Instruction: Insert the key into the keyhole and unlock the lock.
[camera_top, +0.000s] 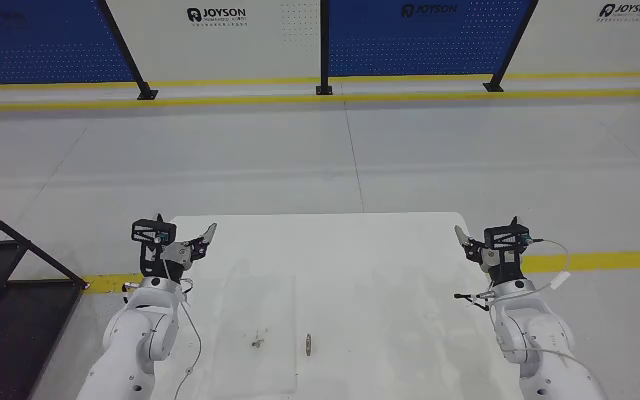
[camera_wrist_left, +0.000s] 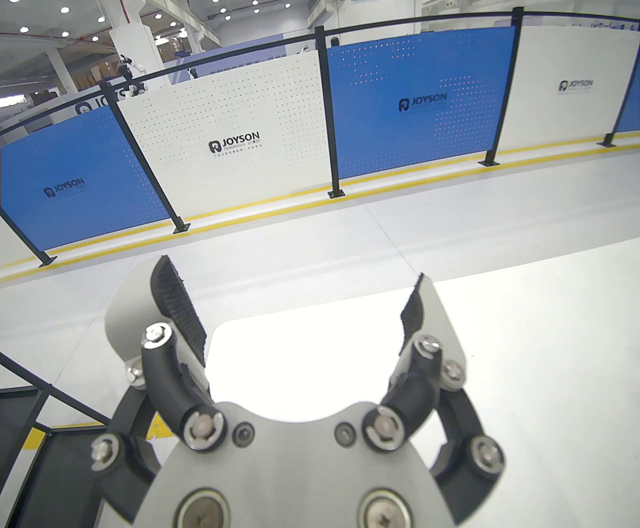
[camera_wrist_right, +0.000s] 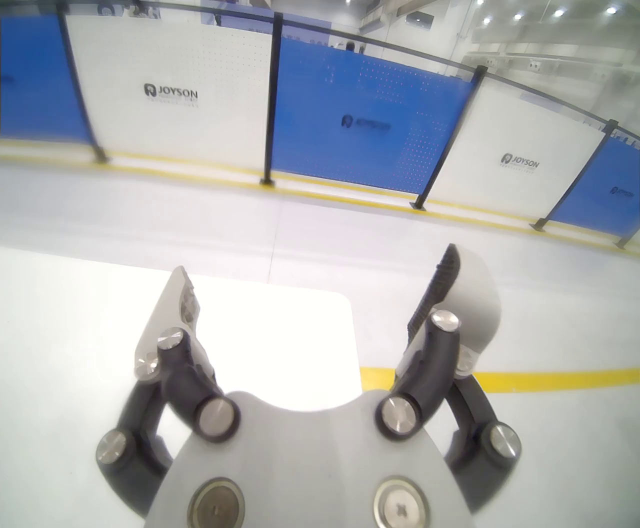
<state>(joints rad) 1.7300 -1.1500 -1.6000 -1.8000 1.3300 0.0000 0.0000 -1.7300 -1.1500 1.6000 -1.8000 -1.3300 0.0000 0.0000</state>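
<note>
A: Grippers?
B: Left gripper (camera_wrist_left: 292, 280) and right gripper (camera_wrist_right: 315, 265) are both spread, with their ribbed black pads (camera_wrist_left: 177, 310) bare.
A: Key? Lock?
B: A small metal piece (camera_top: 258, 343) lies toward six o'clock on the smooth white table (camera_top: 400, 260), with a slim sliver (camera_top: 308, 344) at its three o'clock. I can't tell which is which.

My left pincer (camera_top: 203, 240) sits over the table's (camera_top: 400, 300) far left corner; my right pincer (camera_top: 465, 243) over its far right; near my edge lies a small piece (camera_top: 258, 343); a second piece (camera_top: 308, 344) beside it, to its right.

A large industrial hall or robot test floor, shown by blue and white perforated barrier panels (camera_top: 420, 35) on black posts, yellow floor lines (camera_top: 300, 100), pale floor, high ceiling lights (camera_wrist_left: 172, 22).
</note>
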